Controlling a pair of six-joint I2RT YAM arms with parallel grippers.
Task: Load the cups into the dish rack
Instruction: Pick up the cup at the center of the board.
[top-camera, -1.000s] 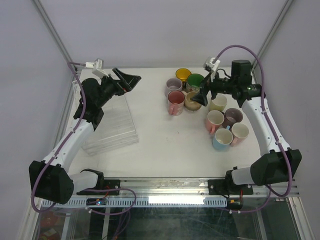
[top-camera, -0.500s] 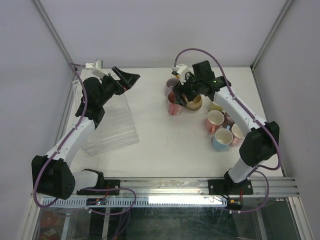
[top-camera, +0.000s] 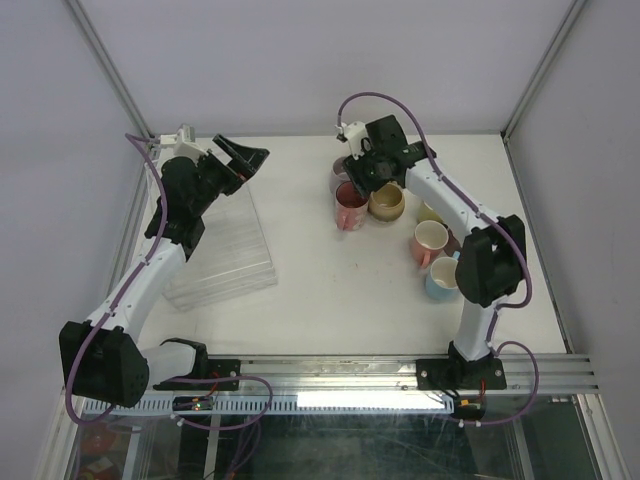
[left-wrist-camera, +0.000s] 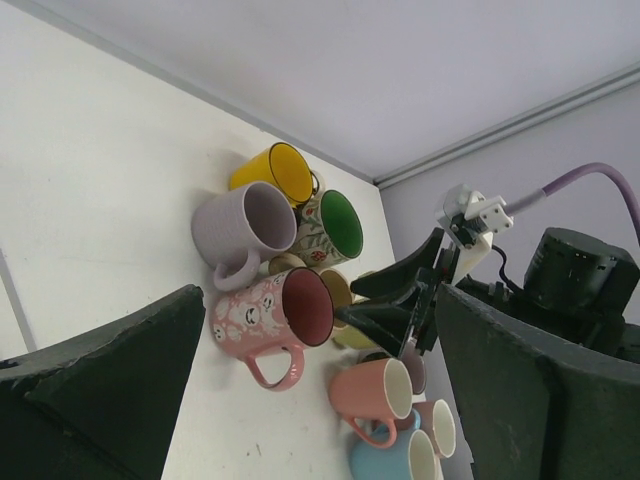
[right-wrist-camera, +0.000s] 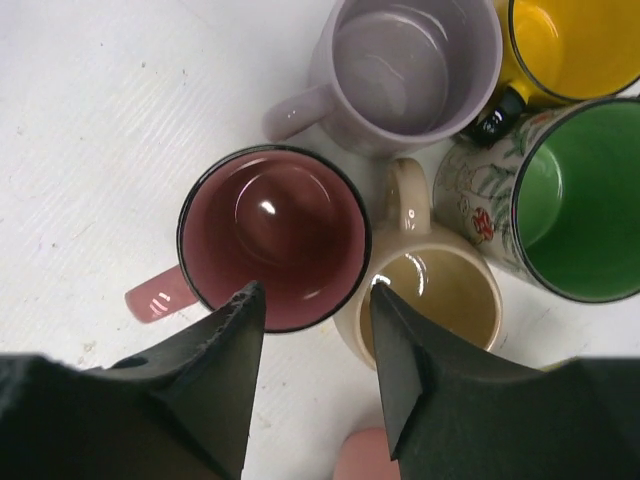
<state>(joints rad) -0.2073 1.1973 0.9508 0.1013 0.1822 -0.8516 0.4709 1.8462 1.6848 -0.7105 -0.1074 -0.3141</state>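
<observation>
Right gripper (right-wrist-camera: 313, 292) is hanging right over the mug cluster, jaws partway apart and not pinching anything. From the wrist cam, one finger (right-wrist-camera: 215, 380) sits over the dark red inside of the pink mug (right-wrist-camera: 270, 235). The other is over the edge of the beige mug (right-wrist-camera: 430, 300), so the pink mug's wall on that side lines up with the gap between them. Can't tell if either tip is actually touching the rim. Pink mug is upright, handle sticking out away from the beige one, and those two are right up against each other.

Just past them are the lilac mug (right-wrist-camera: 410, 60), yellow mug (right-wrist-camera: 570, 45) and a green mug (right-wrist-camera: 580, 200) with a flowery outside, all upright and bunched tight together. Nearer the arm bases there's a second bunch, including a salmon mug (top-camera: 430, 240) and a blue mug (top-camera: 442, 278), partly hidden behind the right arm.

Left gripper (top-camera: 250, 160) is spread wide with nothing in it, up in the air over the far end of the rack (top-camera: 225, 250). Rack lies on the left side of the table (top-camera: 320, 290), well apart from the mugs, which all stand on the table's right half.
</observation>
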